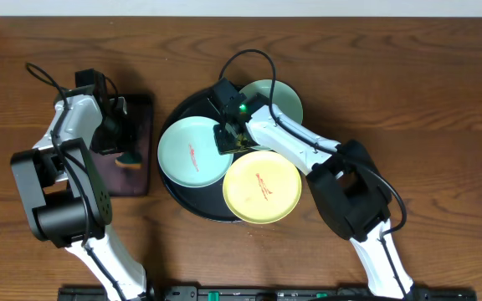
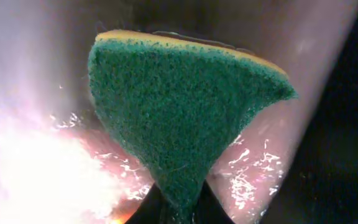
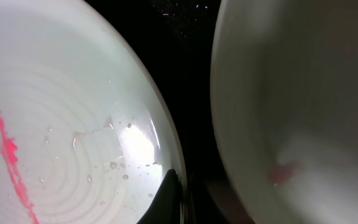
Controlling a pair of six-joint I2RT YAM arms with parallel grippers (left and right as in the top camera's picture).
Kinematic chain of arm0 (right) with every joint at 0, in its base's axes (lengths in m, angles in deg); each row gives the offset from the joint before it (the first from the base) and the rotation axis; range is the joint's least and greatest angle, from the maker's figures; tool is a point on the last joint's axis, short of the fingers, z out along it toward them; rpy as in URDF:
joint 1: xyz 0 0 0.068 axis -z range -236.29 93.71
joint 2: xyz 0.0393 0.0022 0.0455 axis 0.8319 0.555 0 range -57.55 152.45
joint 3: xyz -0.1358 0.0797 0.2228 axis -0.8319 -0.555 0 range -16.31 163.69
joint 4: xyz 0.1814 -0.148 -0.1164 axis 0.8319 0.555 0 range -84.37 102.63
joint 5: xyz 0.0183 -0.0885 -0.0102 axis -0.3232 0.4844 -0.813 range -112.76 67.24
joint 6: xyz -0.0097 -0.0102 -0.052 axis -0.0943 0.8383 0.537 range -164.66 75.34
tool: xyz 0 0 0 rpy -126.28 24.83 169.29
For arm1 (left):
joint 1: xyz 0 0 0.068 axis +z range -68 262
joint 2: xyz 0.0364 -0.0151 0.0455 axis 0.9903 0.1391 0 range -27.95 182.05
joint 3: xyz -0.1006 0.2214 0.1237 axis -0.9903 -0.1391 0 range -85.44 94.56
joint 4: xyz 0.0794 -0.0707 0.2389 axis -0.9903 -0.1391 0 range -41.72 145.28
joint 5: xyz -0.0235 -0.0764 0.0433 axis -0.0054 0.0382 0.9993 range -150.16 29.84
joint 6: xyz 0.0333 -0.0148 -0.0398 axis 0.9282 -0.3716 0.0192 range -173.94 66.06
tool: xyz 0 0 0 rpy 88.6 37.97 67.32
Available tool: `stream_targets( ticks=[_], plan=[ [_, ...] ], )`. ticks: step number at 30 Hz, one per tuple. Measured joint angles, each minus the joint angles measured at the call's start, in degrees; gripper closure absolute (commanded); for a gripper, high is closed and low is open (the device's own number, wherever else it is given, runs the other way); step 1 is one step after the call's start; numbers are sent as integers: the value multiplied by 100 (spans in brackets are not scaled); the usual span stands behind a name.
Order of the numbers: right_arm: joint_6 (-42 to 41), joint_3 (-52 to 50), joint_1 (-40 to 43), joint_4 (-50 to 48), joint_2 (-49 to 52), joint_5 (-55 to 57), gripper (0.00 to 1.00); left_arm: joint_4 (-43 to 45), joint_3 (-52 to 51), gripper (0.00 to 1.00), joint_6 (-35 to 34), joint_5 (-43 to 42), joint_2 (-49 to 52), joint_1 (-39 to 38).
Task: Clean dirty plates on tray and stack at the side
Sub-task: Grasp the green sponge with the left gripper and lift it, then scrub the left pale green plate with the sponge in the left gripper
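The round black tray [image 1: 192, 203] holds all three plates. A mint-blue plate [image 1: 187, 152] with a red smear lies at the left, a second mint plate [image 1: 279, 96] at the back right, and a yellow plate [image 1: 262, 188] with a red smear at the front. My right gripper [image 1: 227, 139] is shut on the right rim of the left mint-blue plate [image 3: 55, 137], seen in the right wrist view [image 3: 182, 193]. A second pale plate [image 3: 291, 93] lies to its right. My left gripper [image 1: 126, 150] is shut on a green and yellow sponge [image 2: 179, 106] over the small tray.
A smaller rectangular black tray [image 1: 145, 113] stands left of the round tray, under my left gripper; its surface looks wet and shiny [image 2: 42, 174]. Bare wood tabletop [image 1: 408, 92] lies right of the round tray and along the back.
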Motion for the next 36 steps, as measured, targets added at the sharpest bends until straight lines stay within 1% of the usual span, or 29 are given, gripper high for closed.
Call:
stream_targets(
  ticks=[7,10,14,17,24,26,32,36],
  plan=[
    [2,0,0,0,0,13,99,-332,103,93,-87,20,-186,2],
    [11,0,0,-2,0,15,99,-426,140,92,-219,24,-568,2],
    [68,0,0,-2,0,15,99,-533,234,92,-496,24,-1399,-26],
    [90,0,0,0,0,20,99,-654,310,93,-723,26,-1803,-160],
    [107,2,0,9,0,26,99,-673,160,92,-1635,376,-1707,-632],
    [107,2,0,17,0,31,99,-623,83,93,-1790,457,-1672,-706],
    [109,9,0,24,0,33,99,-522,72,93,-1996,525,-1659,-835],
    [109,13,0,37,0,37,99,-503,63,93,-2065,455,-1659,-1073]
  ],
)
